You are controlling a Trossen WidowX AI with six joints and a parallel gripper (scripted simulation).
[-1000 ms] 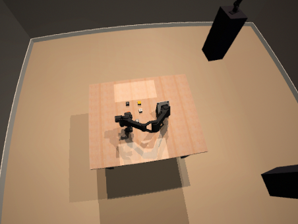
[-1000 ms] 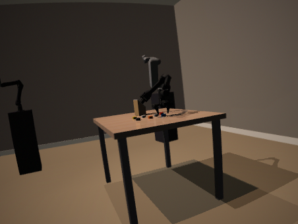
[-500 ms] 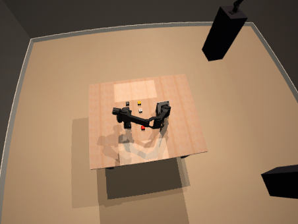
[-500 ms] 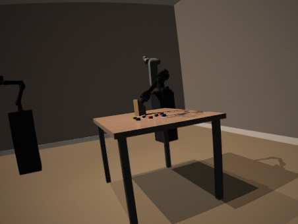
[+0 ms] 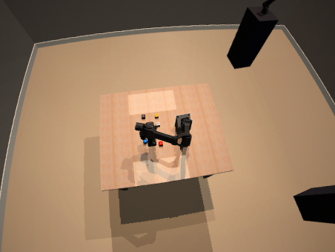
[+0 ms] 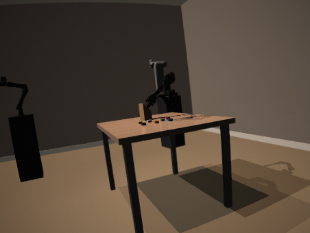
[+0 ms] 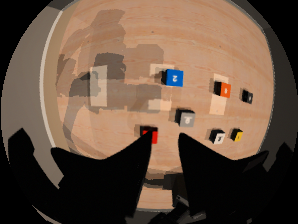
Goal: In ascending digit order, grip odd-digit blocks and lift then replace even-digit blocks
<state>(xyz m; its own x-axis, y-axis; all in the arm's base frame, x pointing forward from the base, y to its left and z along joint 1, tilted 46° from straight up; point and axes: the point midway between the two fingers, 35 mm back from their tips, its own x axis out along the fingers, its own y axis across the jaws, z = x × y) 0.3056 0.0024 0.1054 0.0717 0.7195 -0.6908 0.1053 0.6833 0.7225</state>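
Note:
My gripper (image 7: 165,136) is partly open and empty, raised above the table. The blue block (image 7: 174,78) (image 5: 145,141) (image 6: 170,120) shows a 2 and sits on the table, clear of the fingers. The red block (image 7: 153,135) (image 5: 161,143) is partly behind the left fingertip in the wrist view, its digit hidden. The grey block (image 7: 187,118) lies beyond the right fingertip. The orange block (image 7: 225,90) (image 6: 156,122), white block (image 7: 218,137) (image 5: 158,124), yellow block (image 7: 238,135) (image 5: 156,115) and black block (image 7: 247,96) (image 5: 143,116) stand farther right; their digits are too small to read surely.
The wooden table (image 5: 118,167) (image 6: 206,121) carries the arm's base at its right part in the top view. The arm reaches over the blocks and hides some there. Shadows and bright patches cross the table top. Dark pedestals stand away from the table.

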